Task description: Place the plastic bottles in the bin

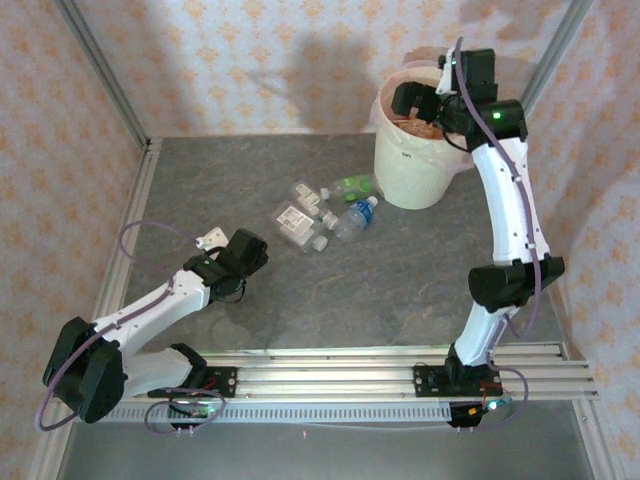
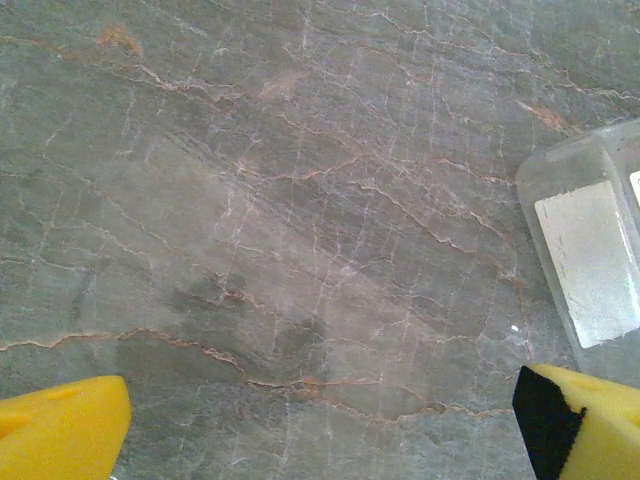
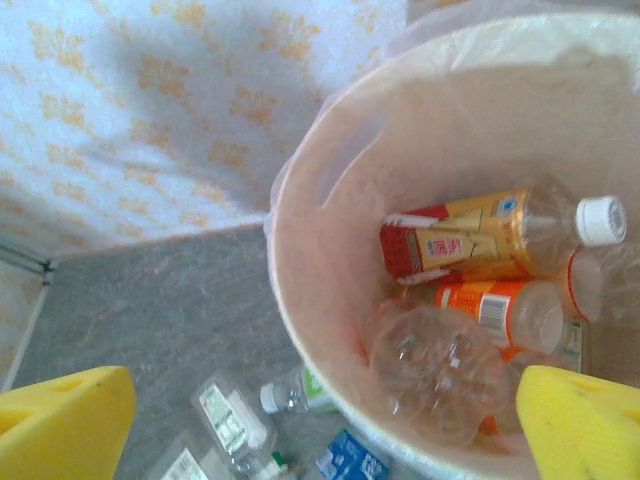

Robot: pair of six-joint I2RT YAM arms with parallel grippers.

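The right gripper (image 3: 322, 422) hangs over the white bin (image 1: 400, 170) with yellow fingers (image 3: 60, 420) spread wide and empty; several bottles (image 3: 470, 240) lie inside. Other bottles (image 1: 325, 215) lie clustered on the grey table (image 1: 230, 190) just left of the bin. The left gripper (image 2: 320, 425), also spread wide and empty, hovers over the table near a clear bottle (image 2: 590, 260).

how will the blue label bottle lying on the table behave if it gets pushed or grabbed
The blue label bottle lies on its side on the table, so a sideways nudge would probably roll it. It looks clear and maybe empty, so likely light and quick to skid. Thin plastic may dent when squeezed.
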